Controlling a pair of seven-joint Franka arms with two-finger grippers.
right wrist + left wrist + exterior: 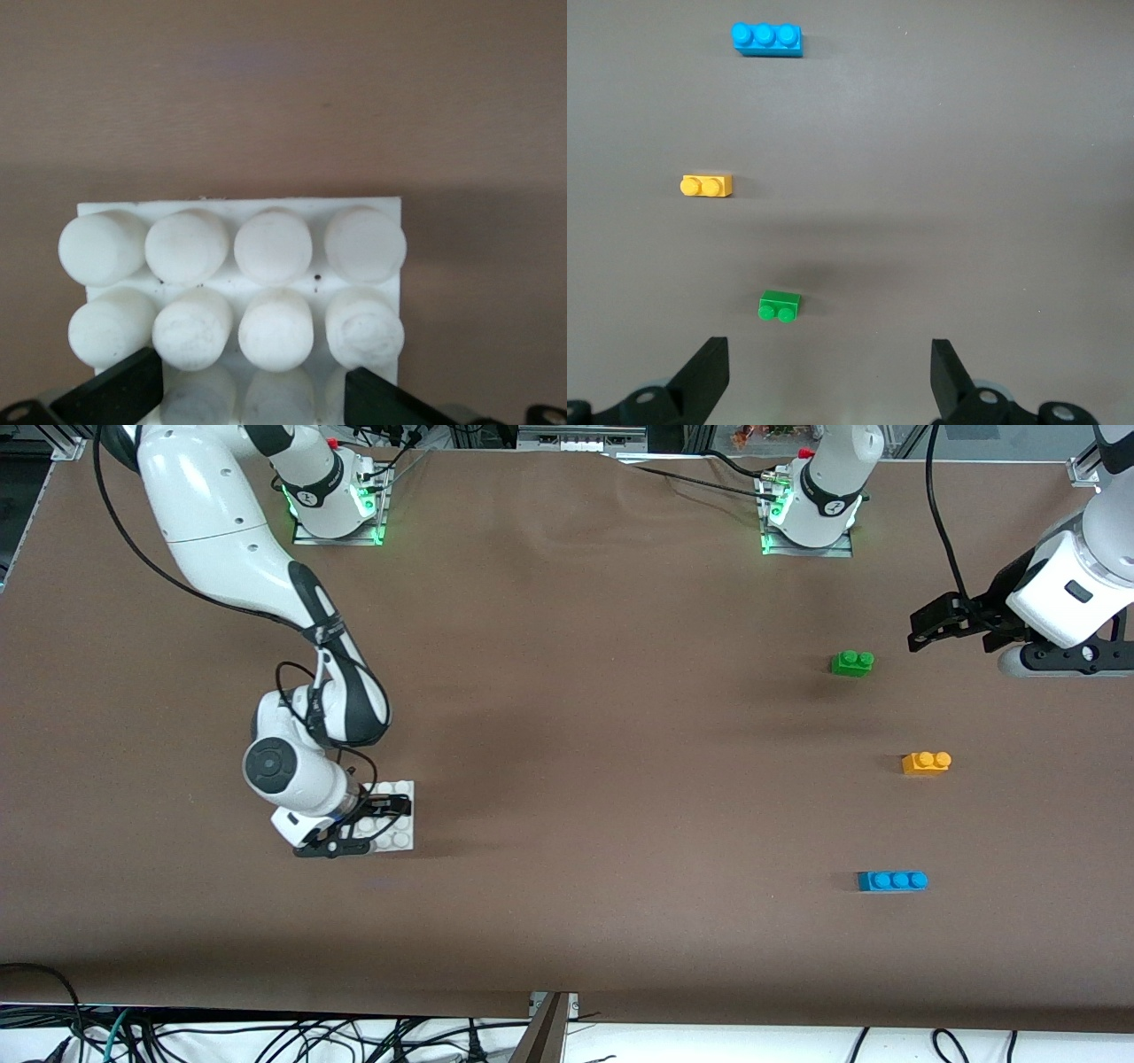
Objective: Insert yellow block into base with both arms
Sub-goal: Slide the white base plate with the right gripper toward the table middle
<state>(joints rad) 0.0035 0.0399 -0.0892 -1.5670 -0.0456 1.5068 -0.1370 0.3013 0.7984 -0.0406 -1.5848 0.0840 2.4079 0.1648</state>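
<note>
The yellow block (pixel 926 763) sits alone on the brown counter (pixel 602 735), toward the left arm's end, and nothing touches it. Its two round studs point up. The green brick (pixel 852 662) lies farther from the front camera than the yellow block. The blue brick (pixel 892 880), with three studs, lies nearer to that camera. All three bricks are apart from each other.

The left end effector (pixel 926 627) hangs in the air over the counter near the green brick. Its two black fingers (pixel 700 376) are spread wide, as the left wrist view shows. It holds nothing and touches nothing. From that wrist camera the green brick (pixel 780 305) shows between the fingers but well clear of them, with the yellow block (pixel 707 186) and the blue brick (pixel 767 39) apart from it.

The base (pixel 399 834) lies flat on the counter toward the right arm's end, well apart from the three bricks. The right end effector (pixel 381 824) is low down, right at the base. In the right wrist view, its two fingers (pixel 115 390) reach over the base (pixel 239 283), inside its side edges, with white studs between them. They are open and not grasping the base, but I cannot see clearly whether they touch it.
</note>
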